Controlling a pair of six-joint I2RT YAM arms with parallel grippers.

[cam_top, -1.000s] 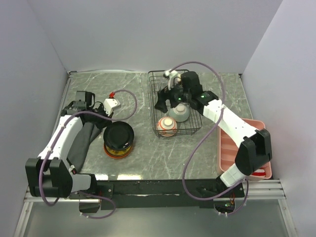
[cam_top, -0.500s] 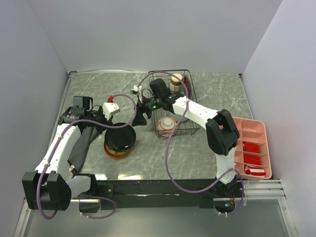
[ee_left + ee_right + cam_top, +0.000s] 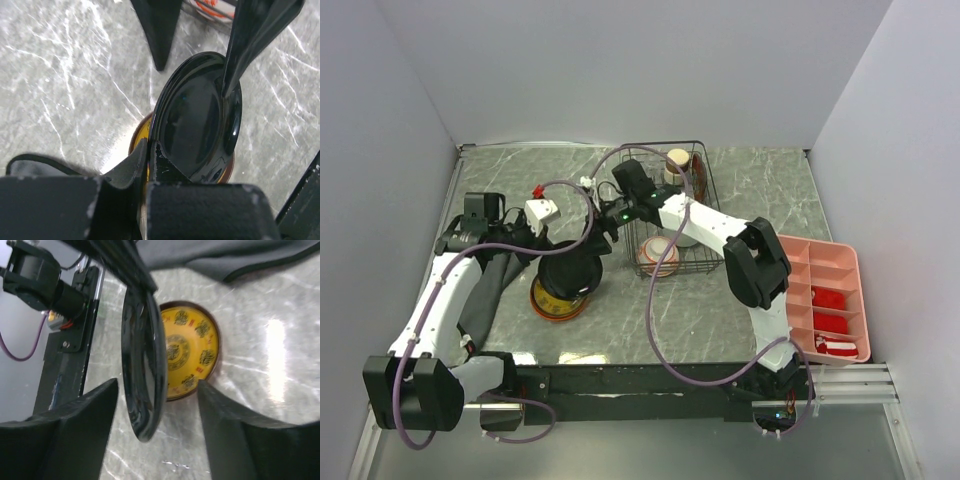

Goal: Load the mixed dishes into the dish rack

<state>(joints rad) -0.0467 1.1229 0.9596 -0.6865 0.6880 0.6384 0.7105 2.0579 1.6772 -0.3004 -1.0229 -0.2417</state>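
My left gripper [image 3: 150,150] is shut on the near rim of a glossy black bowl [image 3: 200,120], holding it tilted on edge over a yellow-lined bowl [image 3: 192,352] on the table. My right gripper [image 3: 157,385] is open, one finger on each side of the black bowl's [image 3: 145,365] far rim, with gaps showing. From above, the black bowl [image 3: 570,272] hangs just left of the dish rack [image 3: 692,262], a black wire basket. In the rack sit a tan cup [image 3: 677,160] and a red-and-white bowl [image 3: 658,255].
A black cloth [image 3: 490,285] lies under the left arm, left of the yellow bowl [image 3: 555,302]. A pink compartment tray [image 3: 825,262] with red items sits at the right edge. The right arm reaches across the rack's left side.
The right arm swung out of the rack and leftward to the black bowl, its jaws narrowing. The left gripper tipped the black bowl up off the yellow bowl.
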